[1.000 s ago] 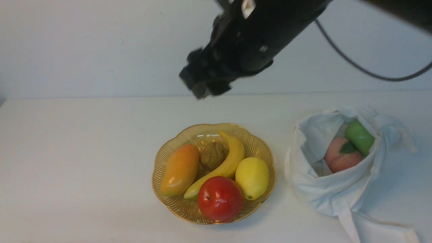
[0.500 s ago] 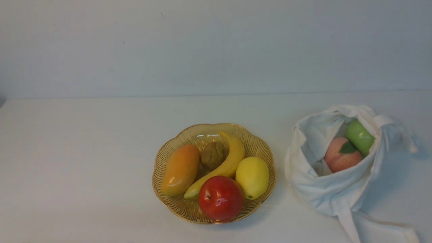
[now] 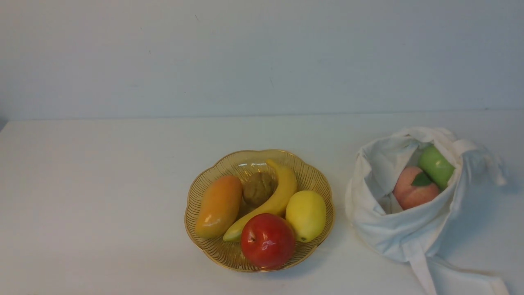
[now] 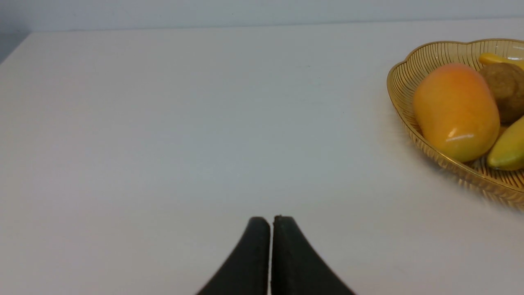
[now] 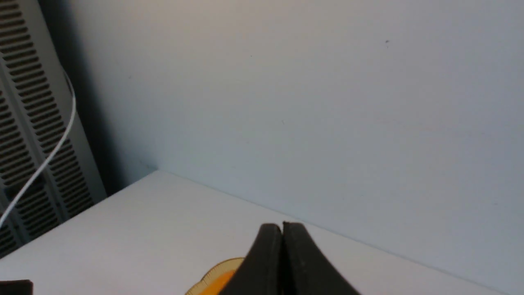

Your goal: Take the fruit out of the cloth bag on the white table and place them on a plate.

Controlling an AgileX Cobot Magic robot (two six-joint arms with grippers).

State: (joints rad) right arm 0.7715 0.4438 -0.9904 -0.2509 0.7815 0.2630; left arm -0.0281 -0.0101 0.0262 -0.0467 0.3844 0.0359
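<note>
The amber plate (image 3: 315, 180) stands mid-table and holds the red apple (image 3: 267, 240) at its front. The white cloth bag (image 3: 403, 235) lies to its right, mouth open, with the pink peach (image 3: 411, 192) and the green apple (image 3: 436, 166) inside. Neither arm shows in the front view. My left gripper (image 4: 271, 219) is shut and empty, low over bare white table (image 4: 143, 123), with the plate (image 4: 403, 76) off to one side. My right gripper (image 5: 282, 226) is shut and empty, held high, with the plate's edge (image 5: 213, 276) in view far below.
The plate also holds a mango (image 3: 219, 206), a banana (image 3: 272, 200), a lemon (image 3: 306, 215) and a brown walnut-like fruit (image 3: 258, 188). The bag's strap (image 3: 458, 278) trails to the front right. A louvred panel and a white cable (image 5: 41, 164) stand beyond the table's edge.
The right arm, which hung above the plate a second ago, has risen out of the front view. The fruit, plate and bag have not moved.
</note>
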